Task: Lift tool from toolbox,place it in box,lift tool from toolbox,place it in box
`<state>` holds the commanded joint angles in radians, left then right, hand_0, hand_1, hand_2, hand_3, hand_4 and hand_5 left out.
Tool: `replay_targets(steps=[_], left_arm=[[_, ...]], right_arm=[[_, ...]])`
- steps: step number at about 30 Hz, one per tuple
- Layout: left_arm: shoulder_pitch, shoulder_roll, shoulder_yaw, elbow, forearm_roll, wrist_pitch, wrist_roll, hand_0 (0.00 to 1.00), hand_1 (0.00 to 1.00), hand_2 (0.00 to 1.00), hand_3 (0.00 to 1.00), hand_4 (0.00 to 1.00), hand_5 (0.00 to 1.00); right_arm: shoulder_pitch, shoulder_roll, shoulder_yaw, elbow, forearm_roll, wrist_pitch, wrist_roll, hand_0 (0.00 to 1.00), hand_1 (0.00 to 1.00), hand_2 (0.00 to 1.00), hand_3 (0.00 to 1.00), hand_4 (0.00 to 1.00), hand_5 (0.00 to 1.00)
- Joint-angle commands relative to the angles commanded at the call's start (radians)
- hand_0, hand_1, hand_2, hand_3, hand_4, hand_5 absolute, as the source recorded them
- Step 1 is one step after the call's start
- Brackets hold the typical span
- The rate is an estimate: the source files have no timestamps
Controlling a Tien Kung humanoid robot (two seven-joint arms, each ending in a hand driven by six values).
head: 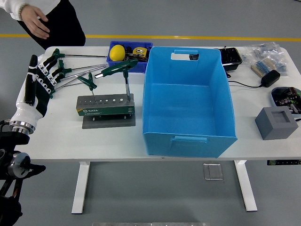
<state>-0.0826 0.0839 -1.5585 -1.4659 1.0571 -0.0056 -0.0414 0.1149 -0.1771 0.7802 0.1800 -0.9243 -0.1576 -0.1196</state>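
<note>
A grey-green tool stand (106, 104) sits on the table left of centre. Two green T-handle wrenches stand in it: a small one (88, 81) at the left and a larger one (120, 69) at the right. Several more T-handle wrenches (63, 66) lie flat on the table behind it, at the left. A large blue box (188, 136) stands empty at the middle of the table. My left hand (40, 82) is at the table's left edge beside the lying wrenches, with its fingers stretched out and holding nothing. My right arm is out of view.
A small blue bin (141, 66) with a yellow item stands behind the stand. A grey block (276, 122), a black charger (270, 77), a black tray (231, 56) and plastic bags (268, 51) lie at the right. A person's hand (35, 21) hovers at the top left.
</note>
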Motion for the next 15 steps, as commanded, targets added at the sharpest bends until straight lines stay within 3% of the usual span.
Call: replay_targets(steps=[15], left_arm=[[-0.001, -0.002, -0.002, -0.001, 0.009, -0.001, 0.002, 0.862, 0.884, 0.953, 0.877, 0.998, 0.998]], right_arm=[[0.000, -0.002, -0.001, 0.000, -0.001, 0.001, 0.001, 0.588, 0.557, 0.655, 0.594, 0.807, 0.845]])
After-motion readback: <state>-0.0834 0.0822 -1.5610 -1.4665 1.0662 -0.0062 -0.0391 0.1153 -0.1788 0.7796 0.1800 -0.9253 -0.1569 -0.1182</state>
